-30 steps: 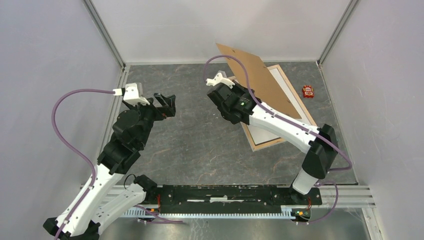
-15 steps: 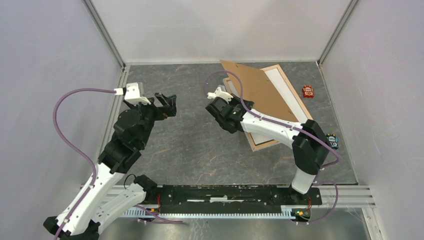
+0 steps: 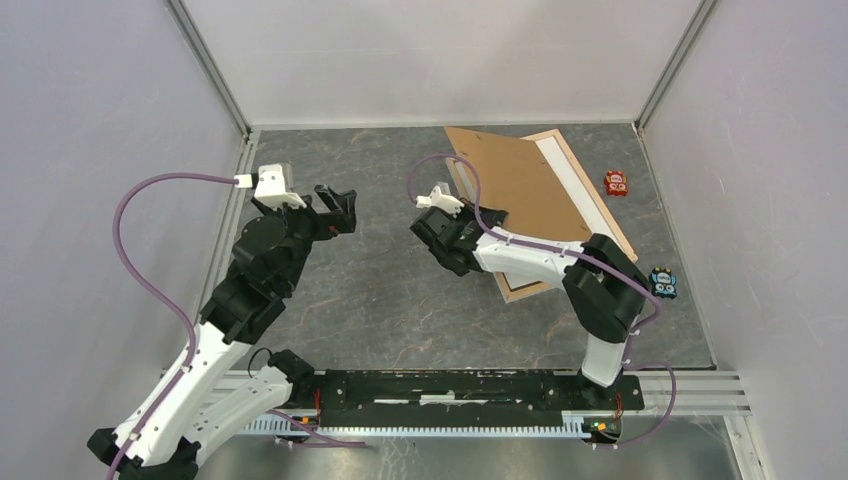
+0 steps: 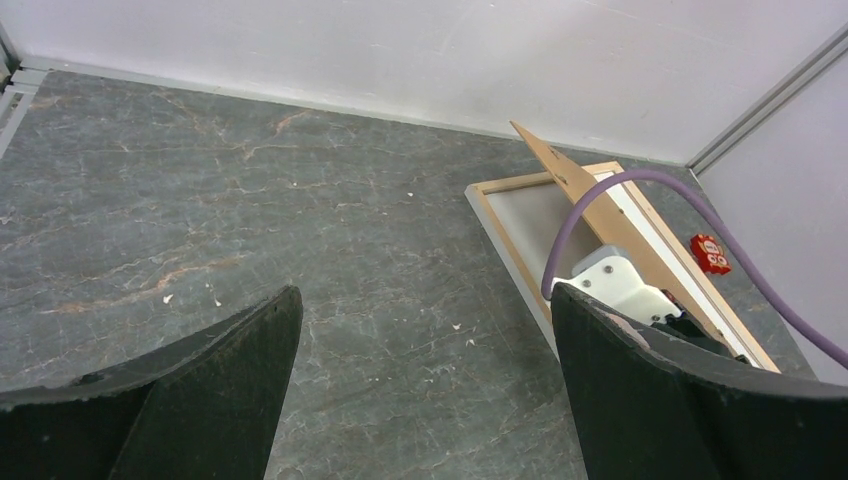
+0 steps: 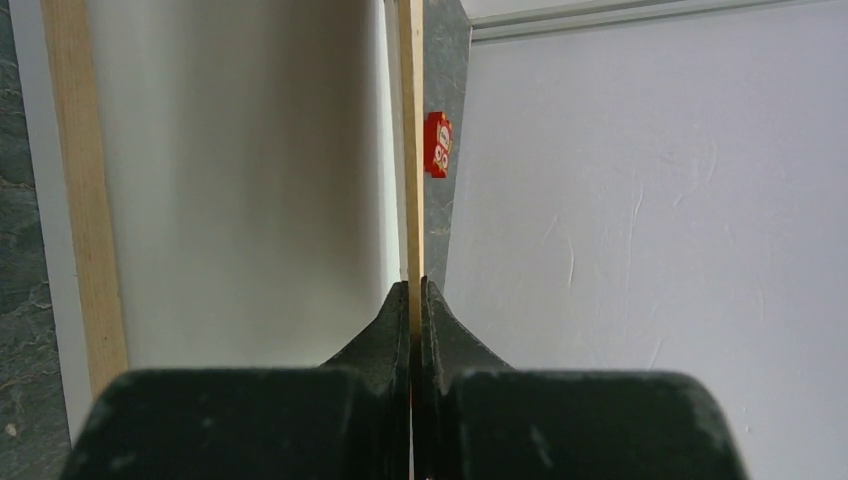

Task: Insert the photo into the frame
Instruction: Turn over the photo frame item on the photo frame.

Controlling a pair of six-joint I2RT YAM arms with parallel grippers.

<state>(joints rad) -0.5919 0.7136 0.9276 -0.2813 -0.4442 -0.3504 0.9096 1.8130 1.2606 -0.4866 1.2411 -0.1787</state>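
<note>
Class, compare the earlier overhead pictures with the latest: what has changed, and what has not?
The right gripper, clamped on the backing board, swung it down from steeply raised towards the frame. The frame, red toy and open left gripper barely moved.

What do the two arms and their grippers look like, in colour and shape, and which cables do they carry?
Both the left arm and the right arm have white links between bulky black joints. A purple cable loops to a white mount at each wrist. The left gripper and the right gripper have two black fingers each, tapering to the tip.
</note>
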